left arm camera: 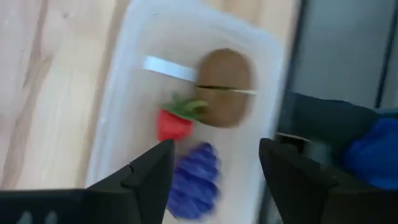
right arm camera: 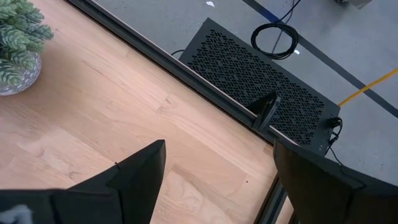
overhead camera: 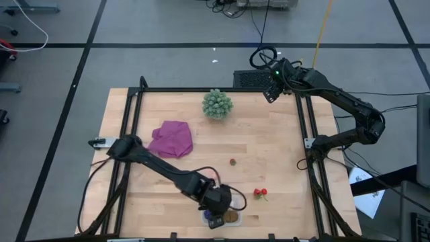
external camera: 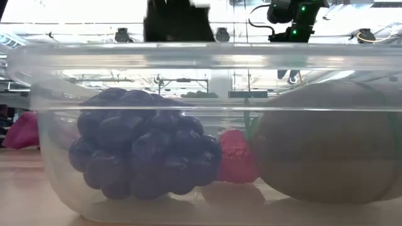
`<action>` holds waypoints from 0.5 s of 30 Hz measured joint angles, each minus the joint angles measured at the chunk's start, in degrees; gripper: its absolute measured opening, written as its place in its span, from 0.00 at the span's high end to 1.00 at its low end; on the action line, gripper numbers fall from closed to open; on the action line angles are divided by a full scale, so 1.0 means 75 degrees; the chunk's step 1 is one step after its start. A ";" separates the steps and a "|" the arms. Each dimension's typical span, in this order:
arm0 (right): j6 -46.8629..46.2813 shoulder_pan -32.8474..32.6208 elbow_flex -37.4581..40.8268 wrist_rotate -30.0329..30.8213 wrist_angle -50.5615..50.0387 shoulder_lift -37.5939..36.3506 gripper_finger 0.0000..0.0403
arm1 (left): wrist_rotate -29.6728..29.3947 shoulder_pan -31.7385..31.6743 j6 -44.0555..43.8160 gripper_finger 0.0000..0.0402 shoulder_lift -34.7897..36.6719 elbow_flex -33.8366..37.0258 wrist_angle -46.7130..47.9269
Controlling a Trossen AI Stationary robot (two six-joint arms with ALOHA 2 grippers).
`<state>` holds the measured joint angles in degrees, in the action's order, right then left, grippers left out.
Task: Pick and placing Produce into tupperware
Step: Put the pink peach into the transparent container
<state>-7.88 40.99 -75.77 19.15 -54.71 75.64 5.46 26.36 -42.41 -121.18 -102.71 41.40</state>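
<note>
The clear tupperware (left arm camera: pixel 130 81) stands at the table's near edge, and also shows in the low view (external camera: pixel 201 63). In it lie a brown kiwi (left arm camera: pixel 224 87), a red strawberry (left arm camera: pixel 174 123) and a purple grape cluster (left arm camera: pixel 196 177). My left gripper (left arm camera: pixel 214 163) hangs open and empty just above the tub; it also shows in the high view (overhead camera: pixel 218 205). A red berry pair (overhead camera: pixel 260 193) and a small dark red berry (overhead camera: pixel 232 161) lie on the table. My right gripper (right arm camera: pixel 217 165) is open and empty above the table's far right corner.
A pale green bushy ball (overhead camera: pixel 217 104) stands at the far middle. A magenta cloth (overhead camera: pixel 172 138) lies left of centre. A black frame (overhead camera: pixel 304 121) runs along the table's sides. A perforated black box (right arm camera: pixel 261 93) lies beyond the far edge.
</note>
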 joint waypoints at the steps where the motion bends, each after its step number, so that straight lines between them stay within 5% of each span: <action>1: 0.0000 0.0001 0.0000 0.0001 0.0000 -0.0001 0.28 | -0.0116 0.0059 0.0003 0.42 0.0156 -0.0001 -0.0017; 9: 0.0000 -0.0004 0.0000 0.0001 0.0000 -0.0001 0.28 | -0.2916 0.0260 0.1974 0.52 0.1047 -0.0015 0.0658; 15: 0.0000 -0.0014 0.0003 -0.0001 -0.0004 -0.0004 0.28 | -0.2775 -0.0340 0.1532 0.58 0.0968 0.0030 0.2192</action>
<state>-7.88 40.88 -75.75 19.14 -54.74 75.61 -15.35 23.81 -30.92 -113.92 -102.48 57.84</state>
